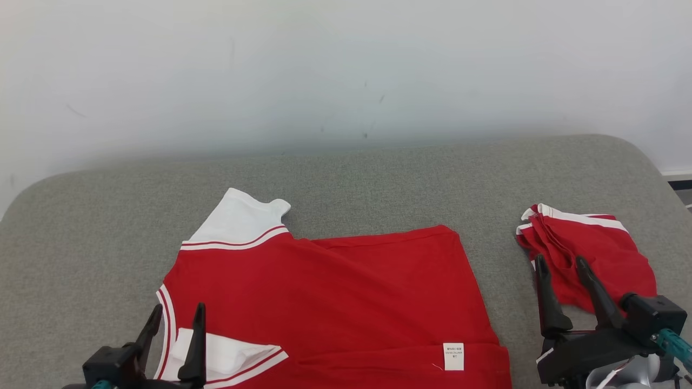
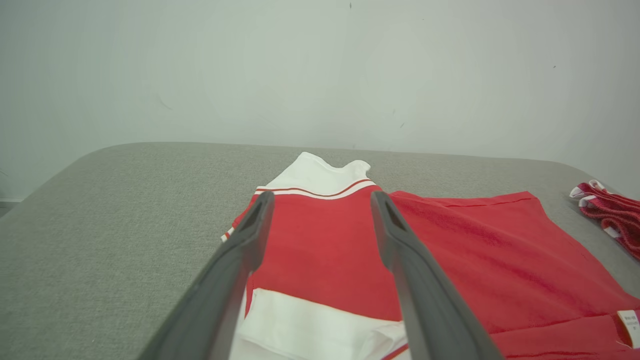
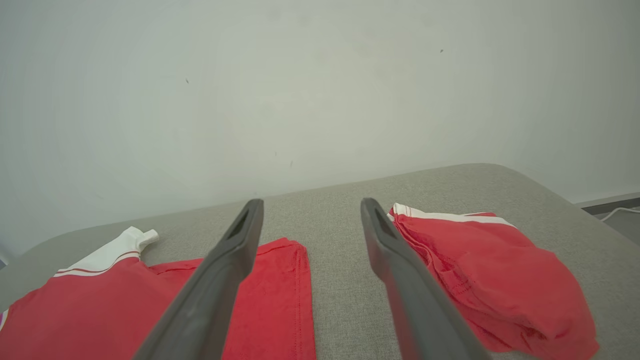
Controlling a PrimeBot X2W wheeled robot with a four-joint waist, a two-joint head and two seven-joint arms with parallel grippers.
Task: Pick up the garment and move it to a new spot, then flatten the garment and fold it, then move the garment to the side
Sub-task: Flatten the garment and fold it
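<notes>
- Head view: the left pincer [image 1: 180, 308] and right pincer [image 1: 561, 260] both stand spread, holding nothing. The red shirt [image 1: 335, 292] lies flat on the grey desk [image 1: 108, 227], ahead of the left pincer and on the inner side of the right one. A folded red garment [image 1: 605, 254] sits just beyond the right pincer's tips.
- Left wrist view: the spread pincer points across the shirt's near white sleeve [image 2: 310, 325]. The cloth looks thin, limp and light. I judge that a pinch at a sleeve seam or hem corner would hold best, as the middle would bunch.
- Right wrist view: the folded garment lies ahead and right of the spread pincer, and the shirt's hem corner [image 3: 295, 247] lies ahead and left. Both garments lie straight on the desk, in no bin or basket.
</notes>
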